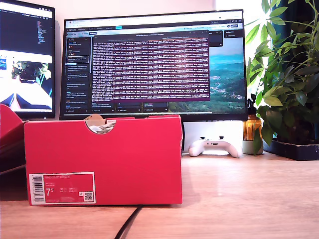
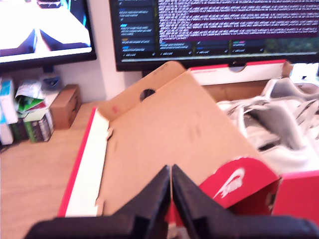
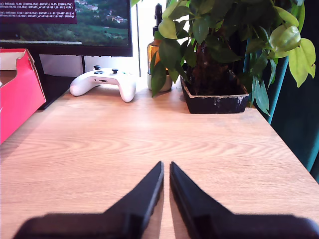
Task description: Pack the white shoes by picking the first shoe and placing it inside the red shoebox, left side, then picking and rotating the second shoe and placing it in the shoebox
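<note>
While the red shoebox (image 1: 104, 159) sits end-on, the white shoes (image 2: 279, 124) lie lengthwise inside.

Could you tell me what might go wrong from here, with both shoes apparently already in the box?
1. The white leather sneakers lie crowded in the large red cardboard shoebox; one may ride up and block closing.
2. My first gripper, jaws together, hangs just above the open brown-lined lid and could knock it.
3. The black cable beside the box could snag.
</note>
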